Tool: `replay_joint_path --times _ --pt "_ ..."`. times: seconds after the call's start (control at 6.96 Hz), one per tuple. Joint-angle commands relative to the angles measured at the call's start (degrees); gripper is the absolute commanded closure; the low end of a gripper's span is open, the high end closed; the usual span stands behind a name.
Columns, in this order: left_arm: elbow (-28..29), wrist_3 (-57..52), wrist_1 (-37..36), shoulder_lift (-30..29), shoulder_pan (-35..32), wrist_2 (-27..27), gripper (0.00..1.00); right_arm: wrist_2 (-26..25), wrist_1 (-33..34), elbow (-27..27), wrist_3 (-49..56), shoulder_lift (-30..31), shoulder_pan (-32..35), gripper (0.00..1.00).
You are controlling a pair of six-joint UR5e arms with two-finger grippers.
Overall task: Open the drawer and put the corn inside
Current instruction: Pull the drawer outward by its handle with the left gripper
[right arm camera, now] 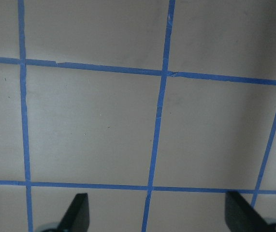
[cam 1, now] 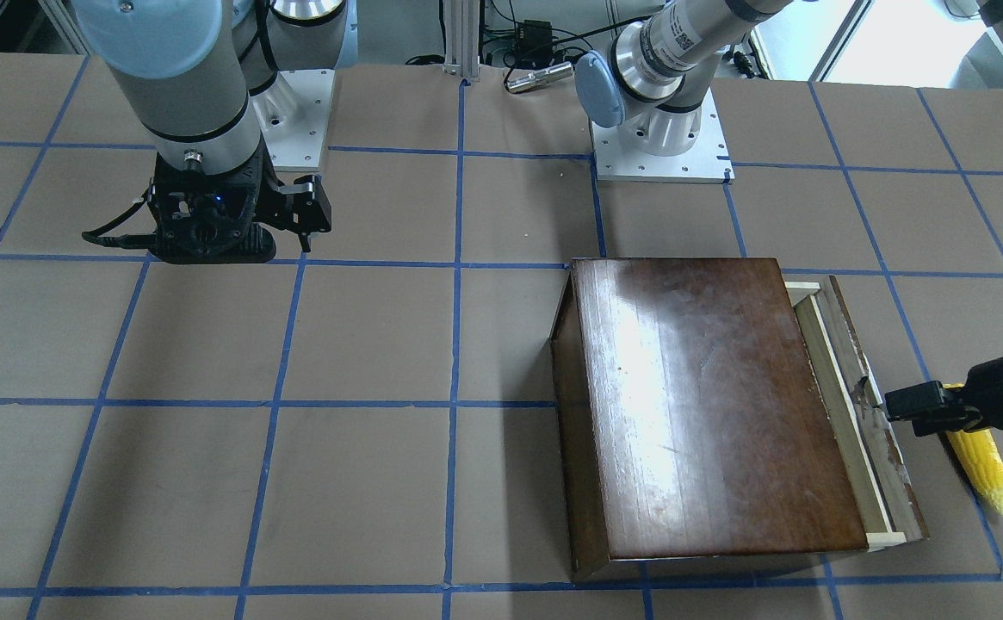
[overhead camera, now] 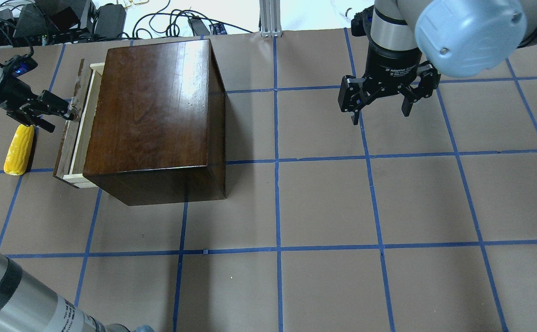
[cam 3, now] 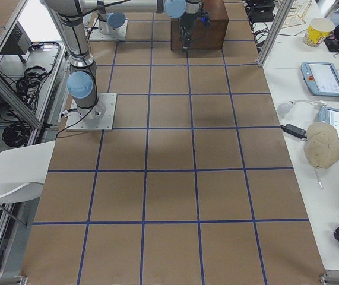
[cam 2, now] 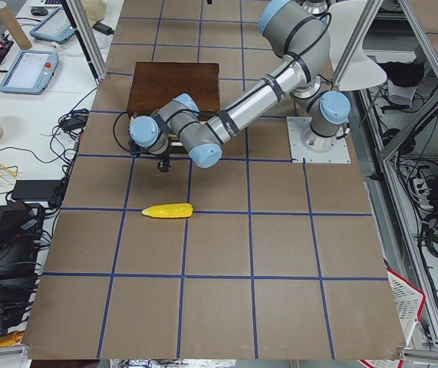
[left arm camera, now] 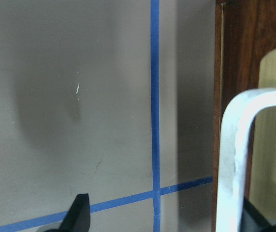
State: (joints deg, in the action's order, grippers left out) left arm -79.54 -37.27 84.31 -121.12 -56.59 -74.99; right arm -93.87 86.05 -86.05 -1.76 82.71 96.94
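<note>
Drawer [overhead camera: 67, 138] slid out slightly from cabinet [overhead camera: 153, 106], strip of pale tray visible behind worn front panel. Left pincer [overhead camera: 61, 119] at drawer front, fingers spread wide, not clenched; wrist view shows metal handle [left arm camera: 234, 159] between fingers, close to one of them. Corn [overhead camera: 19, 150] lying on tabletop [overhead camera: 323, 203] outside drawer, near front panel, just beside left pincer. Right pincer [overhead camera: 380, 116] released, fingers apart, hovering over tabletop well apart from cabinet

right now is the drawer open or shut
The drawer is partly open: a narrow strip of its pale tray shows beyond the cabinet.
</note>
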Motion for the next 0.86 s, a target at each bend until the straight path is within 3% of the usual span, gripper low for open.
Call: replay_joint_path --times 0.0,0.72 --pt "0.3 -1.2 -0.1 0.0 0.3 -1.2 0.0 0.0 0.0 0.0 0.0 0.0 0.0 0.0" --pt "1.4 -3.3 -0.1 -0.6 2.0 -2.0 0.0 0.0 0.0 0.0 0.0 0.0 0.0 0.0"
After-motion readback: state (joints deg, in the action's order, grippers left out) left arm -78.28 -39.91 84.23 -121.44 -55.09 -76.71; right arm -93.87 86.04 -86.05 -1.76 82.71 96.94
